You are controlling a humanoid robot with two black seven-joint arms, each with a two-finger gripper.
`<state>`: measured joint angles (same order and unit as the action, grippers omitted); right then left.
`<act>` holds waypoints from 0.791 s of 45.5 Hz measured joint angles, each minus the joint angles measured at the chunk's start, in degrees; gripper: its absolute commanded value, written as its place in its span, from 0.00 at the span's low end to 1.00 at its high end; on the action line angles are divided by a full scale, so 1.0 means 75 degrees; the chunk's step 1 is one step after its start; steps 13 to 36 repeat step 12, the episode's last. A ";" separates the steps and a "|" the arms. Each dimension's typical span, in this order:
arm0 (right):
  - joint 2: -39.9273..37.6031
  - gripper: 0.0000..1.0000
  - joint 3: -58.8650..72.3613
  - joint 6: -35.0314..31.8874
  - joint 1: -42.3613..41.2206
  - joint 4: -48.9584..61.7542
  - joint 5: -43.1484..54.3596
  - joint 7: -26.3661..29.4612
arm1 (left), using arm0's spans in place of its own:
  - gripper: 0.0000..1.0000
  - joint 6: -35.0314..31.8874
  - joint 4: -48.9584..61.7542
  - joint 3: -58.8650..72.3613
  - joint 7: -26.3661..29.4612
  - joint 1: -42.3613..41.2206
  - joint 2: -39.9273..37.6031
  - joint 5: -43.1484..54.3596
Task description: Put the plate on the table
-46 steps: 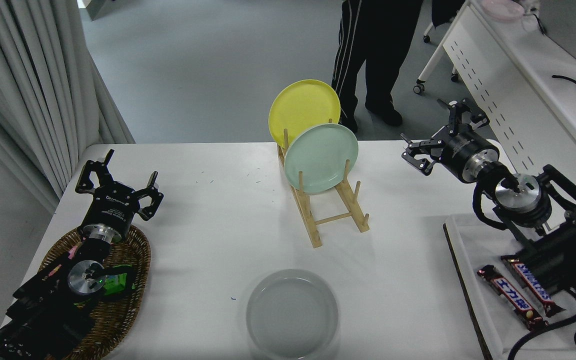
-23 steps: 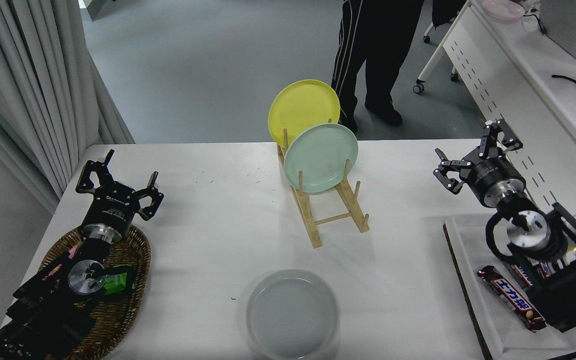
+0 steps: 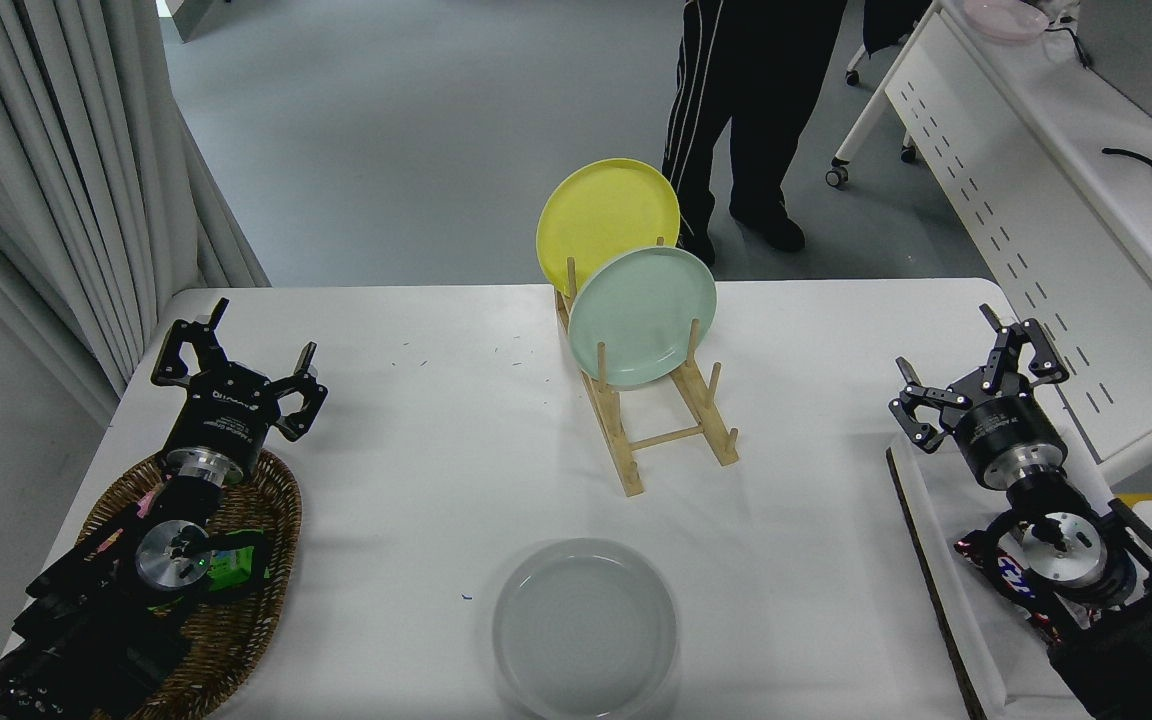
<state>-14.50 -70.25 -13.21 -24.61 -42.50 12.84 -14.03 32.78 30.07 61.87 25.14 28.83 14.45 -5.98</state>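
Moving lower, the right gripper is now hanging wide and empty over the large white table's right edge. Lying flat at the near edge is the round grey plate; it is sitting fully on the table, while the left gripper is resting wide by the wicker basket.

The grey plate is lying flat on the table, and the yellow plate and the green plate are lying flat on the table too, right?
Not quite. The grey plate does lie flat on the table, but the head view shows the yellow plate and the green plate standing on edge in the wooden rack, not flat on the table.
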 measured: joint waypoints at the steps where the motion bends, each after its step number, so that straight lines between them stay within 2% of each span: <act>1: 0.0004 1.00 0.0009 -0.0008 0.0004 0.0011 -0.0004 -0.0014 | 1.00 0.0000 0.0000 0.0000 0.0000 0.0000 0.0000 0.0000; 36: 0.0025 1.00 0.0095 -0.0062 0.0026 0.0122 -0.0032 -0.0113 | 1.00 0.0000 0.0000 0.0000 0.0000 0.0000 -0.0003 0.0000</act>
